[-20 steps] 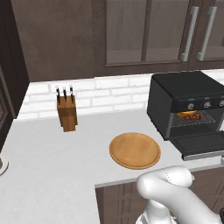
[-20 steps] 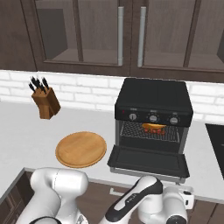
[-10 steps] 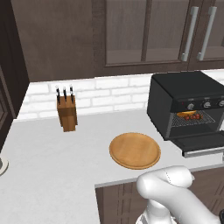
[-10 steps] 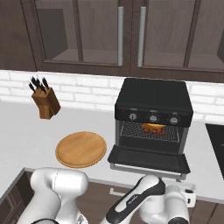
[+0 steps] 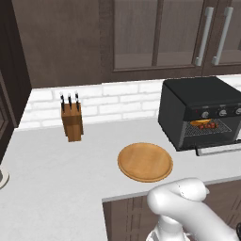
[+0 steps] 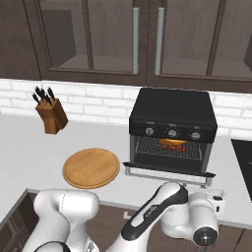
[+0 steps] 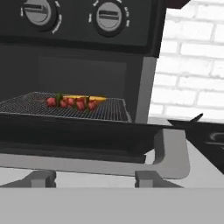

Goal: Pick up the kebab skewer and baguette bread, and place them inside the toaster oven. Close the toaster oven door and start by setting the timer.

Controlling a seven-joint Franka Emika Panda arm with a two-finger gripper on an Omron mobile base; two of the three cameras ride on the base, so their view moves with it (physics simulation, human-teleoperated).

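finger spread impossible to tell, the kebab skewer (image 7: 72, 103) and baguette bread (image 7: 89, 99) on the toaster oven (image 6: 173, 129) rack

Black toaster oven (image 6: 173, 114), toaster oven door (image 6: 170, 173) partly up, kebab skewer (image 6: 173, 144) on rack, round wooden board (image 6: 91, 168) left

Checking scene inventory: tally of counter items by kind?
Oven: 1
Skewer: 1
Baguette: 1
Round board: 1
Knife block: 1
Total: 5
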